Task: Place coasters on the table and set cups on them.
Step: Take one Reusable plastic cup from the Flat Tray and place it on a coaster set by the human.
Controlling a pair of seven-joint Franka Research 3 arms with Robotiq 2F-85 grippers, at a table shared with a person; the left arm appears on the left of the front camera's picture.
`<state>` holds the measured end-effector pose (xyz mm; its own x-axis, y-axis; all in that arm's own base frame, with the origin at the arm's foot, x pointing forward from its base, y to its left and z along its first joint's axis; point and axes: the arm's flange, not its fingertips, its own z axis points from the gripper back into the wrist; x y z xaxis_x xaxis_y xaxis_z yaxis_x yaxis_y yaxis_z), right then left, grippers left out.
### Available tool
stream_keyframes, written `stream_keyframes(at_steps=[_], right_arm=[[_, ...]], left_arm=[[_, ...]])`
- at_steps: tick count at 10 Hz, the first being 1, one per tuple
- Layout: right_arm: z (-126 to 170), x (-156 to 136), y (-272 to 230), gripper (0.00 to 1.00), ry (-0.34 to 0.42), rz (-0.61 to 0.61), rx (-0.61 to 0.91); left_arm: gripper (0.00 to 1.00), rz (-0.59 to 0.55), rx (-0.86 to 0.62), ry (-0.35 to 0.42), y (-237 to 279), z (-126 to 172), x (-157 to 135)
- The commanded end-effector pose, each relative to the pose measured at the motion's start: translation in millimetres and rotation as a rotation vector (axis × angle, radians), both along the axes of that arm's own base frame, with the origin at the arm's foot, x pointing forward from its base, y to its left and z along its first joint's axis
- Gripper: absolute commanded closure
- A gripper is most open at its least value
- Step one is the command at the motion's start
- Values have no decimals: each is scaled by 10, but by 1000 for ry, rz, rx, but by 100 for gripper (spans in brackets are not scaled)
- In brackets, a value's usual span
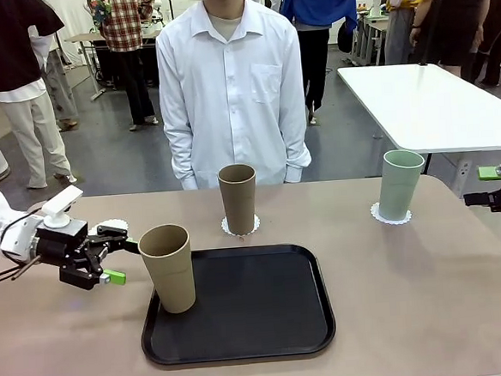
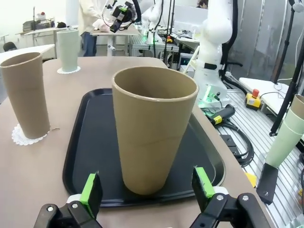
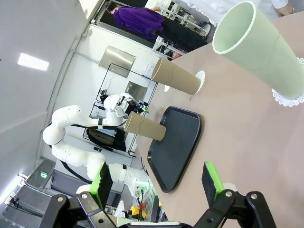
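While a person in a white shirt (image 1: pixel 231 86) stands at the far edge, the wide beige-tan table (image 1: pixel 430 296) carries a black rounded tray (image 1: pixel 242 313) near the robot's side. Busy room behind: a white rectangular table (image 1: pixel 434 102) back right, other people standing around.

Tan-brown tapered cup (image 1: pixel 167 268) stands upright at the middle of the tray's left edge. A second, darker tan-brown cup (image 1: pixel 237 197) stands upright on a white lacy paper coaster (image 1: pixel 240 229) just behind the tray, before the person. Pale mint green cup (image 1: pixel 400 183) stands upright on another lacy coaster (image 1: pixel 391 215), far right. A third coaster (image 1: pixel 113 226) lies bare at far left, partly hidden behind the left gripper.

Left gripper (image 1: pixel 118 259) reaches in low and level from the left, jaws spread wide, green pads (image 2: pixel 91 191) to either side of the tray cup's middle, not touching it. Right gripper (image 1: pixel 489 187) sits at the right table edge, jaws wide apart, holding nothing, well away from the mint cup.
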<state>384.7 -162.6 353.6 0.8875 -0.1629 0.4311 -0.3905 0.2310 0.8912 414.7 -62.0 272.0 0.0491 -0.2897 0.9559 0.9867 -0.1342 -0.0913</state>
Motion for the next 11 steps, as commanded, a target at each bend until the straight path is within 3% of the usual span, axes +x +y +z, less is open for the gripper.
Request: stream_keyframes(at_steps=[1, 6, 11], right_arm=[[8, 0, 10, 0, -7, 5, 5], [8, 0, 10, 0, -7, 5, 5], [8, 0, 10, 0, -7, 5, 5]], left_arm=[[0, -15, -25, 26, -129, -36, 57], [0, -51, -67, 20, -313, -251, 155], [0, -131, -119, 84, -411, -302, 189]])
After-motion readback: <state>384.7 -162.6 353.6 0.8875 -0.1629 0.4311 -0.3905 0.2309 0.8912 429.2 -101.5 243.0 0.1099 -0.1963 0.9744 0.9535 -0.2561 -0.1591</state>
